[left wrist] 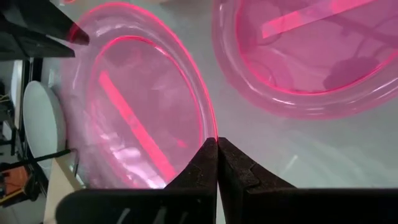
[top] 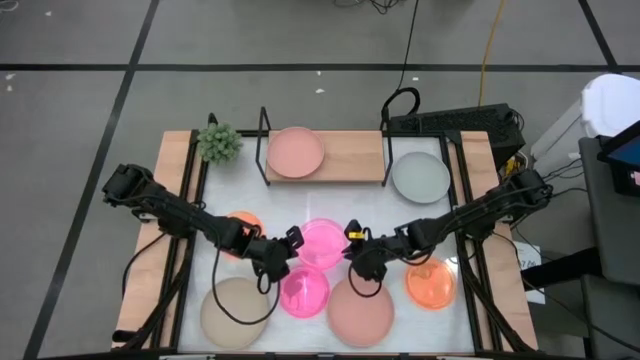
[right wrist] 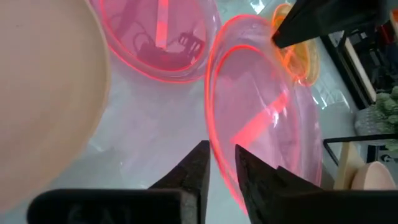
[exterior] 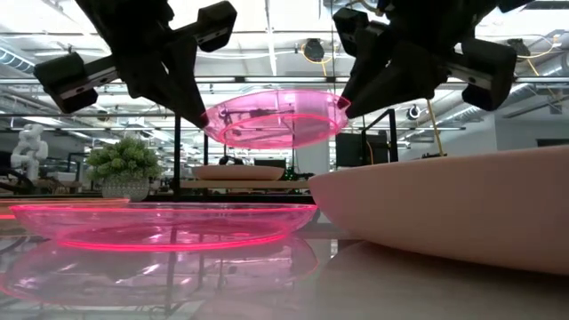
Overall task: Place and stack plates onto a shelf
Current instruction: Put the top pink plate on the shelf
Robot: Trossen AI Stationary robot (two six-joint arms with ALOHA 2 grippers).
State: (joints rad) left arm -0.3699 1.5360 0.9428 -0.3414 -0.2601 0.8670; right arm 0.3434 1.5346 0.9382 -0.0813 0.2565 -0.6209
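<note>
A: At frame centre, the hot pink plate (top: 322, 243) hangs above the table, left gripper (top: 291, 240) pinching one rim and right gripper (top: 352, 245) closing on the opposite rim.

B: Progress?

A: One dusty pink plate (top: 295, 152) sits on the shelf (top: 350, 155), upper centre. Seven plates remain, I judge.
</note>
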